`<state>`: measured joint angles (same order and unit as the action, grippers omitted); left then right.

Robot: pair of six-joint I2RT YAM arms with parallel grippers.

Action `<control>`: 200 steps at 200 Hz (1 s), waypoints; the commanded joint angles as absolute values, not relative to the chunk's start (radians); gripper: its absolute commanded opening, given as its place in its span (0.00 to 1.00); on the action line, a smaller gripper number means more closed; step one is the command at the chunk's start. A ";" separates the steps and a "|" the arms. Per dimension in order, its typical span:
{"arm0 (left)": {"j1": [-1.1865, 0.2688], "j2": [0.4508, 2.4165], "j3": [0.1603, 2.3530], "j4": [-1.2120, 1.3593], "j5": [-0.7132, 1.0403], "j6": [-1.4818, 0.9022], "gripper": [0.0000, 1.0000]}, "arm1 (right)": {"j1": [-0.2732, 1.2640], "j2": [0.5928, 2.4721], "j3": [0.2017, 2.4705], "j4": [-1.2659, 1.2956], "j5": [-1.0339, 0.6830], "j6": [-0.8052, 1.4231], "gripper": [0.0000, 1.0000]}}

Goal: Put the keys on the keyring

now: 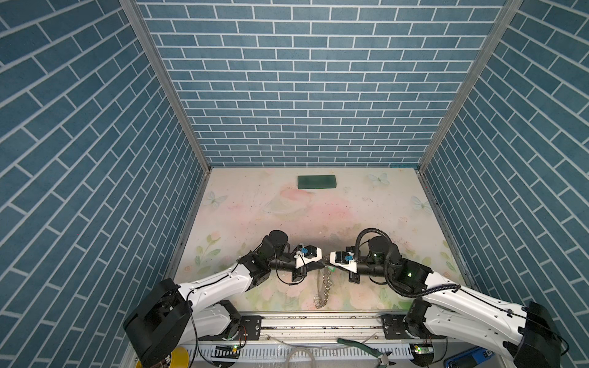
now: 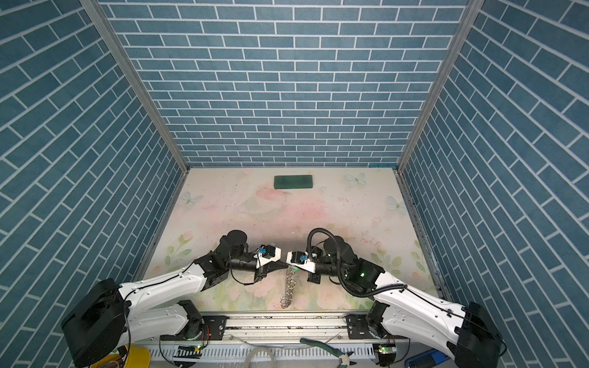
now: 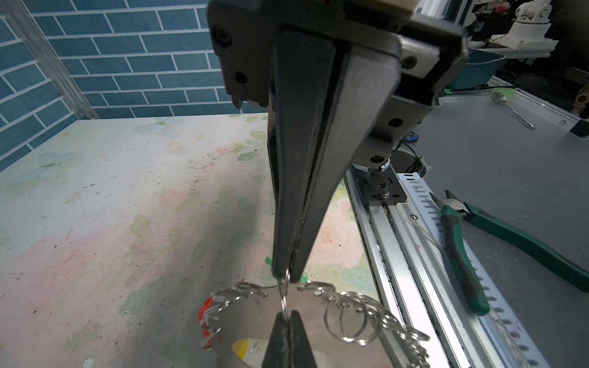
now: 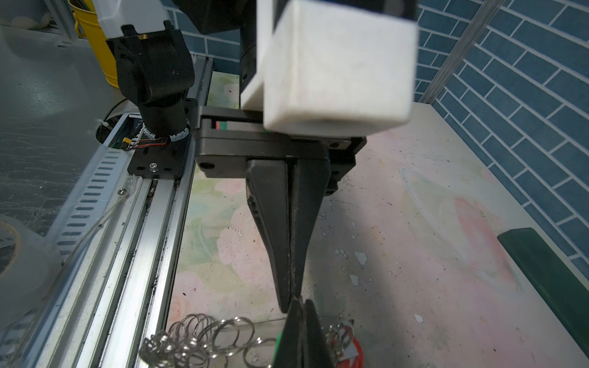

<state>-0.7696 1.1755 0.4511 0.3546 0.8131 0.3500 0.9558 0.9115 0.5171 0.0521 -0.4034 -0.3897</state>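
Both hands meet tip to tip over the table's [image 1: 366, 204] 6 o'clock zone, near the front edge. L arm comes in from 8 o'clock, R arm from 4.

L hand [image 3: 286, 276]: fingers together, pinched on one small split ring [image 3: 284, 294]. R hand [image 4: 288, 301]: fingers together too, gripping the same split ring from the opposite side.

Keyring [image 1: 323, 286] hangs off that pinched ring. In both top views it's seen edge-on, trailing from the tips toward 6 o'clock. Can't tell if its low end touches the table.

Keys: mostly just tags show. Red-tagged key [image 3: 204, 310] and yellow-tagged key [image 3: 244, 349] sit in among the keyring's split rings, and a green tag [image 1: 331, 269] is right by the fingertips. Can't tell if they're threaded on.

Dark green block [image 1: 317, 183] lies at 12 o'clock by the back wall, well apart. Pliers [image 1: 366, 345] sit off the table at 5 o'clock on the front ledge.
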 commanded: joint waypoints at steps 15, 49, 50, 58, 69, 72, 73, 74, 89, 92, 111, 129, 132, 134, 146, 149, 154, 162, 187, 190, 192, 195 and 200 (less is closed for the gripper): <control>-0.792 1.194 0.463 0.322 0.900 0.356 0.00 | 0.956 0.951 0.559 0.061 -0.333 -0.400 0.00; -0.795 1.179 0.455 0.339 0.895 0.349 0.00 | 0.955 0.965 0.555 0.054 -0.336 -0.410 0.00; -0.795 1.179 0.455 0.339 0.894 0.349 0.00 | 0.955 0.966 0.555 0.052 -0.335 -0.410 0.00; -0.795 1.178 0.455 0.339 0.881 0.347 0.00 | 0.956 0.958 0.554 0.041 -0.326 -0.412 0.00; -0.795 1.182 0.457 0.337 0.860 0.345 0.00 | 0.956 0.936 0.548 0.030 -0.321 -0.413 0.00; -0.795 1.182 0.458 0.336 0.852 0.346 0.00 | 0.956 0.927 0.545 0.029 -0.322 -0.413 0.00; -0.795 1.183 0.457 0.336 0.850 0.346 0.00 | 0.956 0.925 0.545 0.028 -0.322 -0.413 0.00; -0.795 1.184 0.457 0.334 0.847 0.346 0.00 | 0.956 0.922 0.545 0.029 -0.322 -0.413 0.00; -0.795 1.190 0.464 0.324 0.822 0.348 0.00 | 0.956 0.876 0.538 0.025 -0.326 -0.403 0.00; -0.795 1.190 0.464 0.323 0.817 0.348 0.00 | 0.956 0.867 0.536 0.025 -0.325 -0.401 0.00; -0.793 1.179 0.461 0.313 0.780 0.357 0.00 | 0.956 0.826 0.529 0.008 -0.316 -0.389 0.00; -0.792 1.171 0.459 0.296 0.733 0.369 0.00 | 0.956 0.805 0.524 -0.017 -0.310 -0.372 0.00; -0.790 1.169 0.459 0.294 0.724 0.370 0.00 | 0.957 0.802 0.522 -0.018 -0.309 -0.368 0.00; -0.789 1.170 0.459 0.294 0.721 0.370 0.00 | 0.956 0.800 0.522 -0.020 -0.308 -0.366 0.00; -0.784 1.171 0.459 0.292 0.713 0.370 0.00 | 0.957 0.793 0.516 -0.023 -0.308 -0.355 0.00; -0.783 1.172 0.460 0.292 0.710 0.370 0.00 | 0.960 0.793 0.515 -0.024 -0.309 -0.355 0.00; -0.782 1.172 0.459 0.294 0.707 0.370 0.00 | 0.959 0.791 0.514 -0.023 -0.312 -0.352 0.00; -0.782 1.170 0.458 0.296 0.700 0.368 0.00 | 0.961 0.791 0.512 -0.026 -0.317 -0.351 0.00; -0.778 1.164 0.453 0.304 0.689 0.366 0.00 | 0.964 0.803 0.519 -0.042 -0.337 -0.356 0.00; -0.778 1.163 0.452 0.305 0.689 0.365 0.00 | 0.965 0.804 0.521 -0.045 -0.339 -0.356 0.00; -0.777 1.162 0.451 0.307 0.688 0.365 0.00 | 0.965 0.806 0.521 -0.047 -0.338 -0.356 0.00; -0.776 1.160 0.451 0.309 0.684 0.365 0.00 | 0.965 0.808 0.523 -0.049 -0.337 -0.357 0.00; -0.776 1.160 0.449 0.311 0.679 0.363 0.00 | 0.966 0.810 0.525 -0.051 -0.333 -0.358 0.00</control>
